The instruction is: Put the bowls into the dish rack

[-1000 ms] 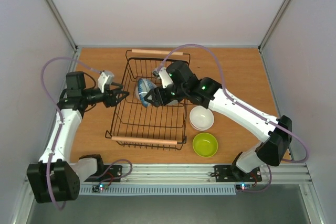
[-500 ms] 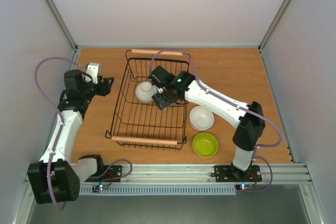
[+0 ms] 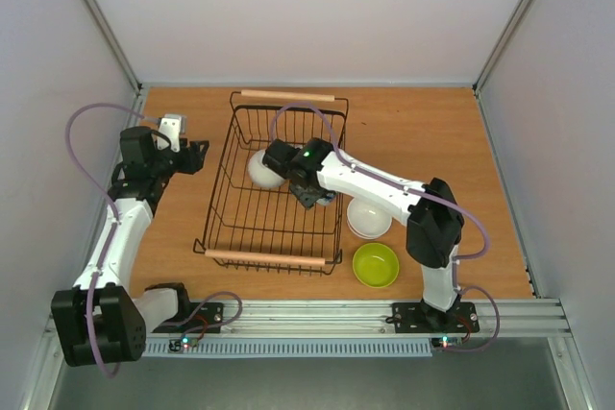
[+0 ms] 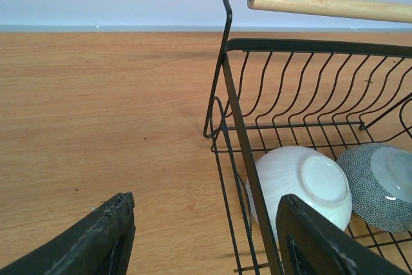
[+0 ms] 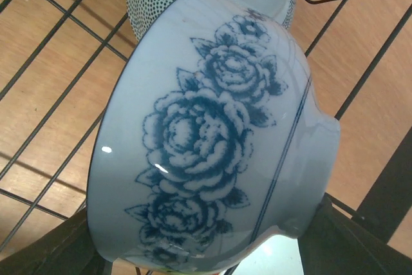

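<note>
right wrist view is mostly flowered bowl, gripped by my right claw, hiding part of the dish rack; left claw gapes empty.

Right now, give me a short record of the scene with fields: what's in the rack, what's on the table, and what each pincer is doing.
In dish rack: white ribbed bowl tilted on its side, dotted bowl beside it
Right pincer: inside the rack, closed on a blue-flowered bowl
Left pincer: open, empty, outside the rack's left side
On table: two stacked white bowls and lime green bowl, all right of the rack
Left to load: the three bowls on the table
</note>
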Tool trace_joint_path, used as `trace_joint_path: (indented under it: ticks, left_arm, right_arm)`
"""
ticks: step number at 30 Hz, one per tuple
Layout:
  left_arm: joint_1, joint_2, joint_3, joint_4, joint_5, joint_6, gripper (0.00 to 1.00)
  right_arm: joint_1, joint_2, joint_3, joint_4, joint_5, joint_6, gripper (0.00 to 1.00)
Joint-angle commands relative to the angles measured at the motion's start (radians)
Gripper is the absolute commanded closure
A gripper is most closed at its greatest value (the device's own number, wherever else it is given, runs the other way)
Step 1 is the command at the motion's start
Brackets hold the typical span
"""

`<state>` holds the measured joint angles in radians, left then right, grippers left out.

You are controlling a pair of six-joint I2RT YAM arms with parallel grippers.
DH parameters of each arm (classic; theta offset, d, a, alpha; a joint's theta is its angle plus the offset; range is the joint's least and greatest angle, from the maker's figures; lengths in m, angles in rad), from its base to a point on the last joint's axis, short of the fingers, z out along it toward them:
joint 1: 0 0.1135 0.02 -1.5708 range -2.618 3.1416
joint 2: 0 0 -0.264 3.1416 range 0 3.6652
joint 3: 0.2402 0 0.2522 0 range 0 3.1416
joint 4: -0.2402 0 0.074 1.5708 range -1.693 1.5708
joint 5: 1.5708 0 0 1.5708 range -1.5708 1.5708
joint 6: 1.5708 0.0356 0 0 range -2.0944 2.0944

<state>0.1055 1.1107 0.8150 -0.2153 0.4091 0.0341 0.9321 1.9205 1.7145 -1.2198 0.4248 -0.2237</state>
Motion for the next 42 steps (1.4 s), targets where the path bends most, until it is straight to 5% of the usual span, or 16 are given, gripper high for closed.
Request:
trace_joint_path:
  ticks: [1, 11, 25, 27, 30, 33, 40, 42]
  left_arm:
    - [0.002, -0.008, -0.004, 0.056, 0.014, -0.002, 0.39]
    - [0.003, -0.012, -0.007, 0.059, 0.014, -0.002, 0.38]
    - [0.002, -0.002, -0.007, 0.062, 0.021, -0.003, 0.38]
    - [0.002, -0.003, -0.007, 0.062, 0.018, -0.003, 0.38]
    - [0.002, -0.003, -0.008, 0.063, 0.017, -0.002, 0.38]
    - [0.002, 0.003, -0.007, 0.065, 0.017, -0.002, 0.38]
    - [0.002, 0.015, -0.006, 0.068, 0.014, 0.000, 0.38]
    - [0.002, 0.014, -0.007, 0.067, 0.013, 0.000, 0.38]
  right_arm:
    - [0.008, 0.058, 0.034, -0.026, 0.049, 0.003, 0.99]
    - [0.013, 0.177, 0.111, -0.092, 0.057, -0.022, 0.99]
    - [0.059, 0.146, 0.035, -0.070, 0.027, -0.030, 0.96]
    - [0.059, 0.173, 0.052, -0.084, 0.035, -0.028, 0.87]
    - [0.059, 0.195, 0.059, -0.085, 0.036, -0.025, 0.53]
    - [0.059, 0.199, 0.056, -0.077, 0.033, -0.022, 0.35]
    - [0.060, 0.187, 0.054, -0.058, 0.014, -0.026, 0.03]
    - [0.062, 0.178, 0.053, -0.051, 0.008, -0.028, 0.01]
